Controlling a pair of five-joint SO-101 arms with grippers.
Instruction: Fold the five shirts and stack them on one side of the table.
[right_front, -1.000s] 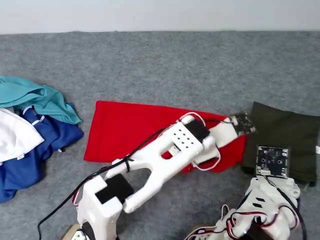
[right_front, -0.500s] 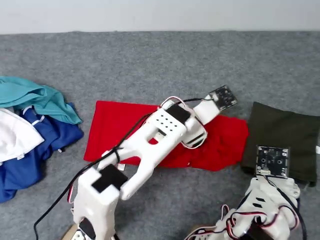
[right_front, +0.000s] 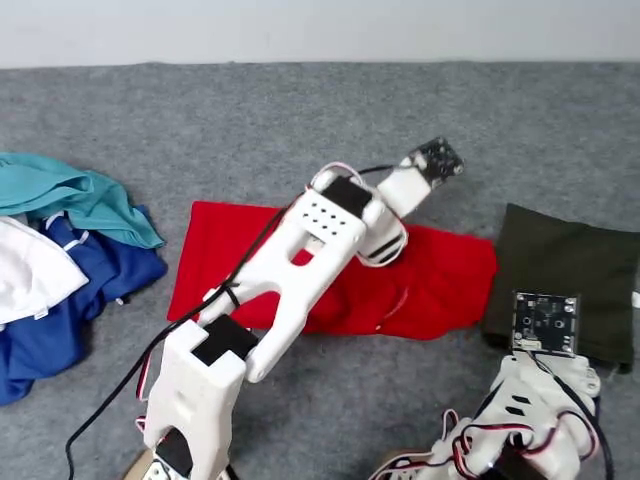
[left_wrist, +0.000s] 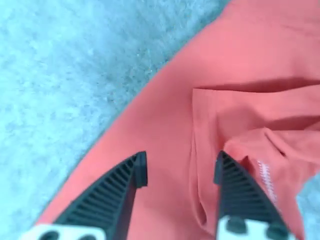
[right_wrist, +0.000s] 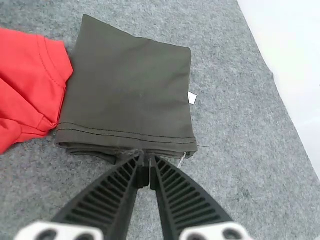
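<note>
Covering part of the red shirt (right_front: 440, 285), the left arm (right_front: 300, 260) is holding the left gripper (left_wrist: 181, 162) partly open; the right gripper (right_wrist: 145, 165) is squeezing closed by the dark shirt (right_wrist: 130, 90).

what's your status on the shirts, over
Left claw open over the red shirt. Right claw shut at the folded dark green shirt edge. Unfolded heap: teal shirt, white shirt, blue shirt, out of the way.

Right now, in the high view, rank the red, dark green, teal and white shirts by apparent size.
1. red shirt, clearly largest.
2. dark green shirt.
3. teal shirt and white shirt: alike, both cut by the edge, so unranked.
</note>
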